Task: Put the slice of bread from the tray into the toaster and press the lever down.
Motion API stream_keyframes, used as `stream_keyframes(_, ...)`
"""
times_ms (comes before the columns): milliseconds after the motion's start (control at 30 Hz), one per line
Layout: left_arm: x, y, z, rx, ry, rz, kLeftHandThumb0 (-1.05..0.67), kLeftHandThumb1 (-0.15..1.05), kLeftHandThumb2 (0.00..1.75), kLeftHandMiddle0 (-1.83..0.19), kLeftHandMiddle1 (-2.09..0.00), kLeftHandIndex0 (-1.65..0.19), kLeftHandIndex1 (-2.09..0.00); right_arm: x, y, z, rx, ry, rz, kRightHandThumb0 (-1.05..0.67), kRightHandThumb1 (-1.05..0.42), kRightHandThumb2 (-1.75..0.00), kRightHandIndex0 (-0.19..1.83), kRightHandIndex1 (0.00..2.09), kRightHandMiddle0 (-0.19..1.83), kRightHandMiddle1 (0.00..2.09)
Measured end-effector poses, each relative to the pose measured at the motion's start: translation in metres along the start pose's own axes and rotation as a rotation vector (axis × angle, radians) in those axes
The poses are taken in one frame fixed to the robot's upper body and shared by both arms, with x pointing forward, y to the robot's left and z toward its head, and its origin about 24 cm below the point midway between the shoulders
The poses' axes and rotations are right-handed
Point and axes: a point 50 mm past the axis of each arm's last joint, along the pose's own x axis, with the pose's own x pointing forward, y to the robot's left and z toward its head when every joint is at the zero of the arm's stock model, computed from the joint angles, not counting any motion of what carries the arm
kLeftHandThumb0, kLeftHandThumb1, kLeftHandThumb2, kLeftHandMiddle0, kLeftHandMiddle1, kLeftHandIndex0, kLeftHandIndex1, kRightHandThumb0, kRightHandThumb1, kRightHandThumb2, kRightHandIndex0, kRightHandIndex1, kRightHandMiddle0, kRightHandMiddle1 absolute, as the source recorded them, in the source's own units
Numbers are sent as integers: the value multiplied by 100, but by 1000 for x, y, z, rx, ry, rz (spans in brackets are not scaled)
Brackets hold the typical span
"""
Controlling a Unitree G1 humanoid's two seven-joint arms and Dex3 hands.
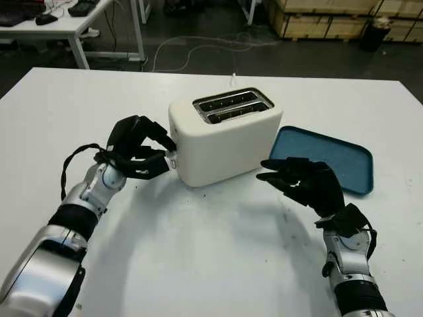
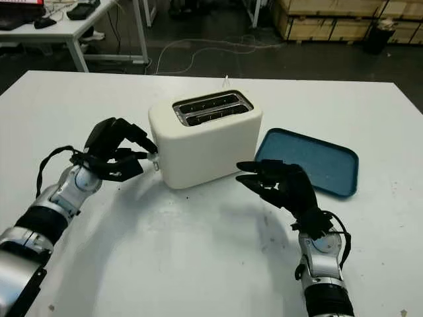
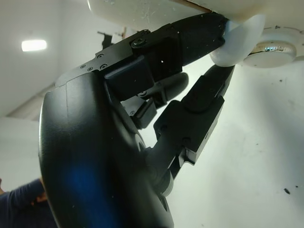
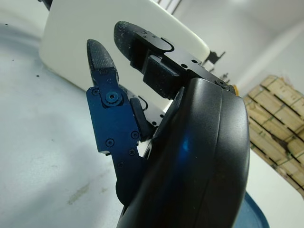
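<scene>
One toaster (image 1: 225, 135), one tray (image 1: 324, 158); left hand (image 1: 142, 155) curled on lever (image 3: 237, 42).

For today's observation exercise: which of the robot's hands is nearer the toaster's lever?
Left. The left hand is at the end of the toaster, fingers touching the lever. The right hand is open, hovering near the toaster's opposite corner, beside the tray.

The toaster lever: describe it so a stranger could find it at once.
On the white table stands a cream toaster. At its end face, away from the blue tray, the left hand has its fingers on a small white tab, the lever. Beside it sits a round, chrome-ringed knob.
</scene>
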Motion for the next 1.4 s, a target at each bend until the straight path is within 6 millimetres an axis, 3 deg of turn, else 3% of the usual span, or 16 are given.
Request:
stream_keyframes(500, -6, -9, -13, -79, 95, 0, -23, 92, 21, -93, -49, -105, -1, 0, -1, 0, -3, 2, 0, -38, -84, 0, 118, 0, 107, 0)
stream_keyframes(767, -11, -9, -6, -96, 47, 11, -19, 92, 23, -93, -54, -106, -2, -1, -2, 0, -10, 4, 2, -38, -84, 0, 118, 0, 107, 0)
stream_keyframes(900, -20, -3, -4, -131, 42, 45, -23, 92, 23, -79, -85, -105, -1, -1, -2, 0, -9, 4, 2, -38, -84, 0, 117, 0, 107, 0)
stream_keyframes(1167, -57, -4, 5, -177, 17, 19, -18, 92, 15, -77, -137, -109, -3, -1, -2, 0, -8, 5, 4, -37, -83, 0, 118, 0, 107, 0)
stream_keyframes(1400, -69, -2, 9, -167, 16, -25, -18, 92, 14, -77, -144, -111, -4, 0, 0, 0, -4, 7, 16, -39, -82, 0, 117, 0, 108, 0)
